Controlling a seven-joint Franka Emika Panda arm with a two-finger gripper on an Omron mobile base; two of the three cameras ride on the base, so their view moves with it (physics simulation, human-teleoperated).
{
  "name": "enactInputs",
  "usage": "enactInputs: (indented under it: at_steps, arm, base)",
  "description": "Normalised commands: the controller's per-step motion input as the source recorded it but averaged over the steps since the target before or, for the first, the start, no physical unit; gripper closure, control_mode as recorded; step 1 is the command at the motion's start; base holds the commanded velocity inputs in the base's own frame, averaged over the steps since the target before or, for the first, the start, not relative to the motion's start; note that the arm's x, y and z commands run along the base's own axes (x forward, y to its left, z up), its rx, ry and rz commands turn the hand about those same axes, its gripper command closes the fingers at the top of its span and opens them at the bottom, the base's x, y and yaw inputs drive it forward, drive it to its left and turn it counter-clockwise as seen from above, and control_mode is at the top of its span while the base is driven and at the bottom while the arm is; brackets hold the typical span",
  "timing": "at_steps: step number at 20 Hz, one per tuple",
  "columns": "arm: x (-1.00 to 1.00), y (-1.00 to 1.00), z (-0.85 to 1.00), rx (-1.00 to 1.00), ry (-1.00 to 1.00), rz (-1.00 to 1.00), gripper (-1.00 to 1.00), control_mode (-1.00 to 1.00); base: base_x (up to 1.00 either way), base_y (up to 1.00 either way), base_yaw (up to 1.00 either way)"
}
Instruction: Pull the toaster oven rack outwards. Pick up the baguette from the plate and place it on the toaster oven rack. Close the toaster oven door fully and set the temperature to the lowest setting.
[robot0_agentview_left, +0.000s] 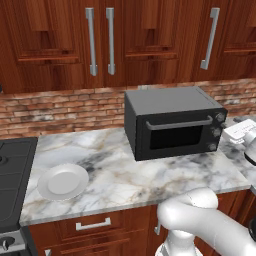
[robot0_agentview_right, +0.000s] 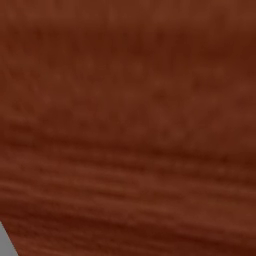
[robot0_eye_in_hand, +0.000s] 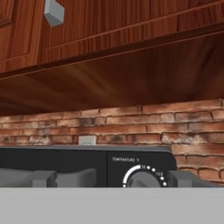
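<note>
The dark grey toaster oven (robot0_agentview_left: 172, 122) stands on the marble counter against the brick wall. Its door (robot0_agentview_left: 175, 132) with the silver bar handle (robot0_agentview_left: 179, 123) is shut, so the rack is hidden and the baguette is out of view. The round white plate (robot0_agentview_left: 62, 181) lies bare at the counter's left. My gripper (robot0_eye_in_hand: 113, 179) is open, level with the oven's upper front. In the hand view the temperature knob (robot0_eye_in_hand: 142, 179) sits between the fingertips (robot0_eye_in_hand: 181, 178), closer to the right one. The white hand (robot0_agentview_left: 240, 132) hovers just right of the knob column (robot0_agentview_left: 216, 131).
A black stovetop (robot0_agentview_left: 15, 175) borders the counter on the left. Wooden wall cabinets (robot0_agentview_left: 125, 40) with steel handles hang above the oven. A brown wooden panel (robot0_agentview_right: 128, 125) stands close in front of the right base camera. Drawers (robot0_agentview_left: 92, 225) run under the counter's front edge.
</note>
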Motion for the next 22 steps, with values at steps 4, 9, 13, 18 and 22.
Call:
enactInputs:
  at_steps: [4,9,13,18,22]
  arm:
    - [0.0,0.0,0.0,0.0,0.0,-0.03,-1.0,-1.0]
    - [0.0,-0.07,0.0,0.0,0.0,-0.05,-1.0,-1.0]
    - [0.0,-0.09,-0.11,0.0,0.0,-0.06,-1.0,-1.0]
    - [0.0,-0.01,-0.15,0.0,0.0,-0.04,-1.0,-1.0]
    - [0.0,0.0,-0.15,0.0,0.0,0.0,-1.0,-1.0]
  base:
    - [0.0,0.0,0.0]
    - [0.0,0.0,0.0]
    - [0.0,0.0,0.0]
    - [0.0,0.0,0.0]
    - [0.0,0.0,0.0]
